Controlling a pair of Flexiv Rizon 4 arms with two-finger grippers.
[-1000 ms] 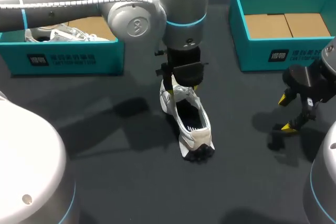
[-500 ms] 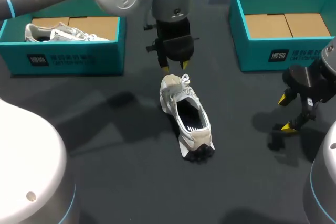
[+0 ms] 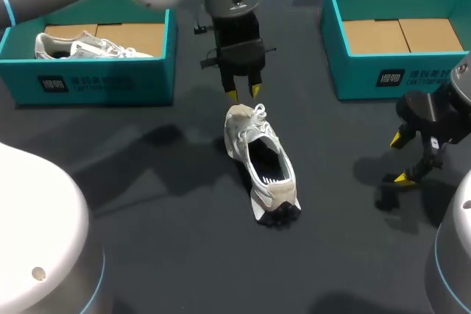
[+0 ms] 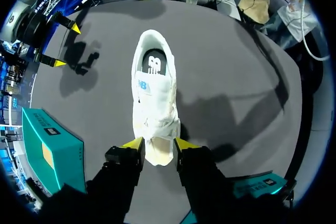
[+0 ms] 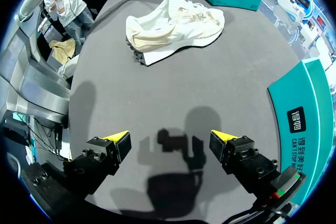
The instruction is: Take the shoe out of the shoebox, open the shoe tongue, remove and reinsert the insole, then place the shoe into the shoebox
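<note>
The shoe (image 3: pixel 261 159) was found out of its box, upright on the table (image 3: pixel 169 255) at mid-field, heel at 6 o'clock and toe at 12 o'clock, the insole seated and visible through the opening. The tongue was judged not yet lifted.

Risks noted: the shoe was unrestrained, so any pull on the tongue or insole from one side was judged likely to drag or tip it. A pinch taken on the laces instead of the tongue could slip off. A loosely reseated insole could buckle at the heel.

The right gripper (image 3: pixel 399 158), at 3 o'clock of the shoe and well apart from it, was seen with its fingers spread wide, holding and touching nothing.

The left gripper (image 3: pixel 243 94), at 12 o'clock just beyond the toe, was seen with its fingers narrowly parted and nothing held. In the wrist view the toe lay between the tips, and contact could not be confirmed.

Farthest, the right shoebox (image 3: pixel 368 79) lay at 2 o'clock. The left shoebox (image 3: pixel 96 82), at 10 o'clock, held a second shoe (image 3: pixel 81 45).
</note>
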